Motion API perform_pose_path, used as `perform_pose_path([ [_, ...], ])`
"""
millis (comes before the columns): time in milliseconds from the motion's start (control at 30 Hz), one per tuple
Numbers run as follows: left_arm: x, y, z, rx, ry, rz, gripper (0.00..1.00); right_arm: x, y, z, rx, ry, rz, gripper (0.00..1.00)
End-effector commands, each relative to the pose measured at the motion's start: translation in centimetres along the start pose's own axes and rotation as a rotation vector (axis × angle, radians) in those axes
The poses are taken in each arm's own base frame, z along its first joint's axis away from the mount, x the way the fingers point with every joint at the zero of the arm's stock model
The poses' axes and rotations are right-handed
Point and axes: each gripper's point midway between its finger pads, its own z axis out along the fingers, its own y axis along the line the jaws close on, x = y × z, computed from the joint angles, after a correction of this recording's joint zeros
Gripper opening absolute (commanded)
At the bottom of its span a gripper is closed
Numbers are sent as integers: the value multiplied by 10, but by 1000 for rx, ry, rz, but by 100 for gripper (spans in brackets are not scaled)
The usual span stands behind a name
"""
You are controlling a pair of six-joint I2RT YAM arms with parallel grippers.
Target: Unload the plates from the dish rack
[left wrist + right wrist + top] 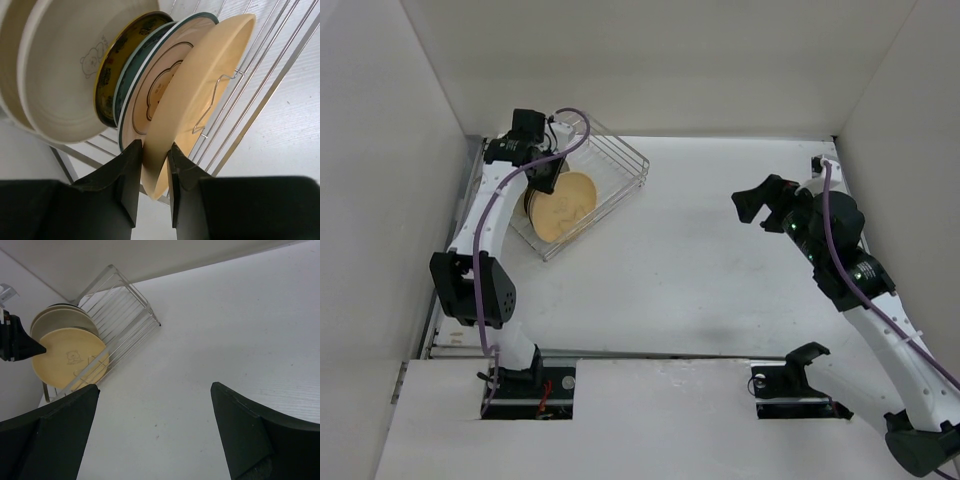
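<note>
we have the left gripper pinched across the rim of the yellow-orange plate, which stands on edge at the end of the row in the dish rack, with the teal-rimmed plate just behind it. to do this well we should draw it out along its own plane until the rim clears the wire prong crossing its face, keeping the pinch firm so it cannot swing into its neighbour. the right gripper hangs wide open, well apart over the table, so we judge the left arm carries this one alone
</note>
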Motion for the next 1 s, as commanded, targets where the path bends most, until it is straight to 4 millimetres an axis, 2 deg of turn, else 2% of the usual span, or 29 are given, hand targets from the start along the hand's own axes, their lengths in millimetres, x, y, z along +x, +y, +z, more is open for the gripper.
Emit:
perform_pose_path([
  [0,-27,13,-46,-105,-131,-41,0,-15,6,-8,-19,-42,-5,100],
  [133,-44,22,-75,-166,-205,-53,0,-15,6,-8,-19,-42,-5,100],
  [233,-59,29,-97,-194,-270,-69,0,-16,13,-6,-51,-34,-5,100],
  [300,-67,31,-120,-206,-326,-82,0,-19,20,-1,-74,-26,-20,100],
  [400,-77,16,-142,-120,-377,-118,0,-21,35,7,-146,-3,-68,100],
  [567,-84,-44,-168,213,-425,-132,0,-25,65,24,-279,37,-127,100],
  [600,-81,-54,-173,268,-425,-132,0,-32,74,25,-316,26,-129,100],
  [633,-74,-67,-173,335,-399,-127,0,-25,78,32,-340,49,-130,100],
  [667,-70,-87,-175,455,-384,-114,0,-31,88,33,-389,26,-135,100],
  [700,-65,-96,-175,509,-366,-113,0,-27,103,29,-474,43,-143,100],
  [733,-56,-105,-166,560,-326,-121,0,-27,110,31,-510,46,-129,100],
  [833,-49,-118,-163,635,-318,-127,0,-24,132,29,-636,66,-75,100],
  [867,-45,-124,-155,645,-312,-119,0,-25,139,32,-665,79,-33,100],
  [900,-44,-120,-147,617,-303,-124,0,-22,142,33,-684,101,-16,100],
  [967,-44,-127,-145,605,-308,-99,0,-12,147,37,-707,150,9,97],
])
